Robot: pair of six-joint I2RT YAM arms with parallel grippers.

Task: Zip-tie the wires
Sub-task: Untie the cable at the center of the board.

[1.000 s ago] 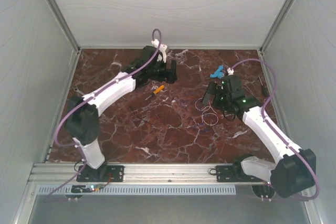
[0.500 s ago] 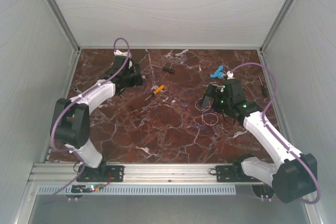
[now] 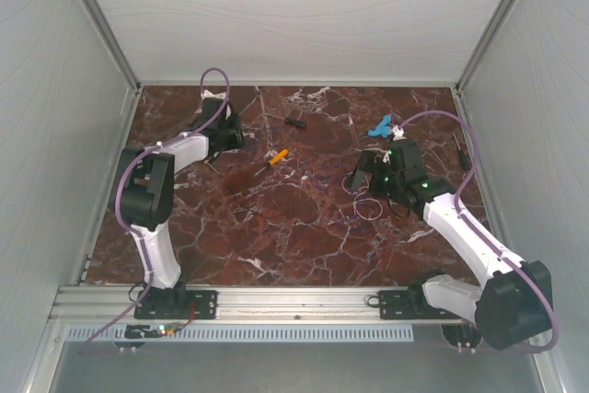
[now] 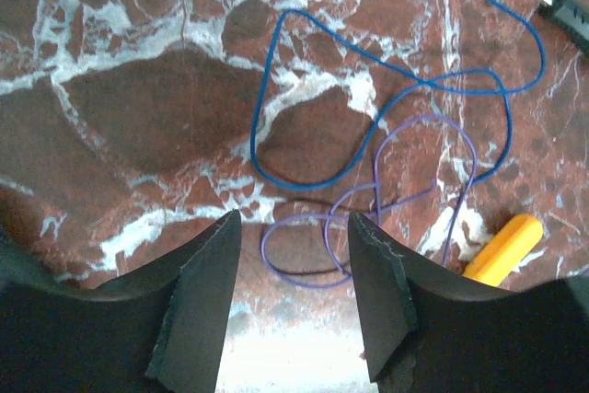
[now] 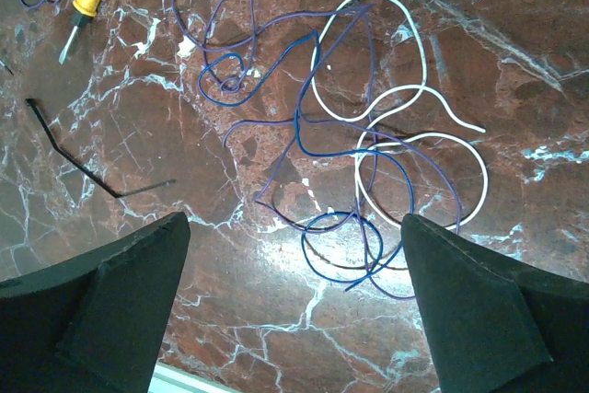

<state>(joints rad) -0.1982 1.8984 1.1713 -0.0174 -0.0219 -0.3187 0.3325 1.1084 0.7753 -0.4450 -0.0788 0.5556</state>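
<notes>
The right tool [image 5: 294, 218] is hovering wide open over tangled thin purple-and-white wires [image 5: 304, 119]. The left tool [image 4: 294, 218] is hanging half-open above the red marble surface [image 4: 138, 108].

Soft, even light from above keeps the white walls [image 3: 313, 16] bright and the shadows on the marble table [image 3: 276, 227] faint. In both wrist views a pale glare sits on the polished stone between my dark fingers [image 4: 193, 310]. The wires [image 5: 359, 121] are sharp, with thin shadows.

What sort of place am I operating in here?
Probably a robot test cell in a lab: white panel walls box in a marble-patterned table, and an aluminium rail runs along its near edge.
</notes>
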